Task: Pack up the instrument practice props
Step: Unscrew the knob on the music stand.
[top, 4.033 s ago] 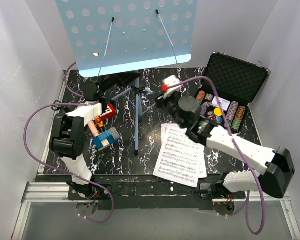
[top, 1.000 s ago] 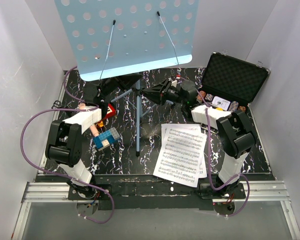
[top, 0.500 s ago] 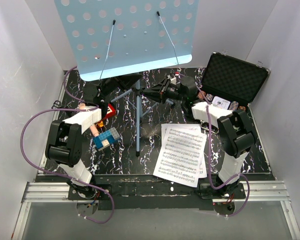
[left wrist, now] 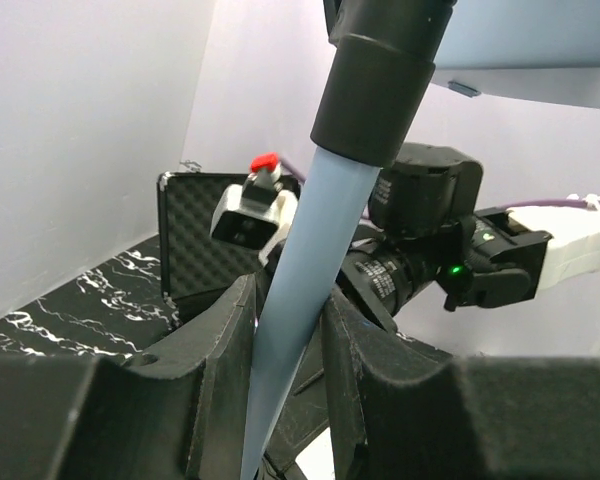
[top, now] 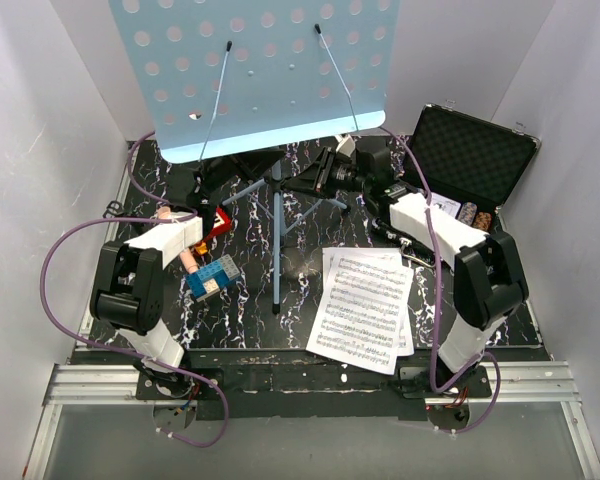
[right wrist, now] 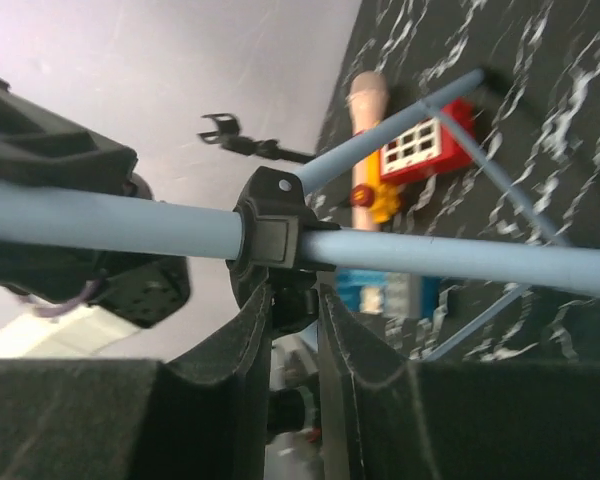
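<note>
The light-blue perforated music stand [top: 250, 70] stands at the back, its pole [top: 277, 240] running down to tripod legs. My left gripper [top: 245, 163] is shut on the pole, which shows between its jaws in the left wrist view [left wrist: 300, 280]. My right gripper [top: 308, 183] is shut on the black clamp collar [right wrist: 275, 235] where the tubes meet. White sheet-music pages [top: 365, 305] lie flat at the front right. The pale-headed microphone [top: 186, 256] lies by my left arm and also shows in the right wrist view [right wrist: 366, 100].
An open black foam-lined case [top: 475, 160] with poker chips [top: 475, 215] sits at the back right. A blue toy block [top: 213, 275] and a red toy [top: 216, 222] lie on the marbled black table [top: 250, 320] by the left arm. White walls close in on both sides.
The right arm has swung its elbow and forearm toward the case, with its gripper staying at the stand's pole. The stand's desk has shifted slightly. The left arm has not moved.
</note>
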You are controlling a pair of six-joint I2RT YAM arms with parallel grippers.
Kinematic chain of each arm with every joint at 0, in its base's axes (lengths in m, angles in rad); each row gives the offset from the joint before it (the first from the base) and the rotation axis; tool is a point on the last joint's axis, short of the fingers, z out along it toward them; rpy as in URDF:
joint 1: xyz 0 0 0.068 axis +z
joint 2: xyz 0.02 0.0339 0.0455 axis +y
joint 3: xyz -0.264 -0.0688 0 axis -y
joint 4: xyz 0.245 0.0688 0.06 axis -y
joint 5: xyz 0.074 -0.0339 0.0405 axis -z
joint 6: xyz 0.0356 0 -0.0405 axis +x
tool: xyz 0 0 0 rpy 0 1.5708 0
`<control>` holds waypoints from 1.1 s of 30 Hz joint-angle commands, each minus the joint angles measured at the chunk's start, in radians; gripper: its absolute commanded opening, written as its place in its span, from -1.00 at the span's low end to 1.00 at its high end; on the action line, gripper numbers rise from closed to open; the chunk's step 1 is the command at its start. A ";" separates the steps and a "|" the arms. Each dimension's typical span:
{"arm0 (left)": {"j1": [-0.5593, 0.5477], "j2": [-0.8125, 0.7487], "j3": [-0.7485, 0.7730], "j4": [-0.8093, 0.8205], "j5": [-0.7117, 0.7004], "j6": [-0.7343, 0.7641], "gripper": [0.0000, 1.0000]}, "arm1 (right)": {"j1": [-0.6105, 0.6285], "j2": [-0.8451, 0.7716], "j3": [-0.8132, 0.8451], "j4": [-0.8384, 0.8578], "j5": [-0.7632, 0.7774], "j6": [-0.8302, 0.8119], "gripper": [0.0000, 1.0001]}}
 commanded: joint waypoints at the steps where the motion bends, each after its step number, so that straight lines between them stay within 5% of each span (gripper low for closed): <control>1: -0.018 -0.014 0.005 -0.106 0.023 -0.060 -1.00 | 0.080 -0.145 -0.052 -0.021 0.152 -0.435 -0.97; 14: -0.021 -0.005 0.019 -0.115 0.014 -0.090 -1.00 | 0.256 -0.210 -0.196 0.036 0.681 -1.104 -0.97; 23: -0.018 0.015 0.028 -0.112 0.005 -0.126 -1.00 | 0.408 -0.116 -0.329 0.425 1.133 -1.733 -0.97; 33: -0.018 0.014 0.047 -0.121 0.020 -0.149 -1.00 | 0.479 -0.027 -0.411 0.776 1.209 -2.199 -0.97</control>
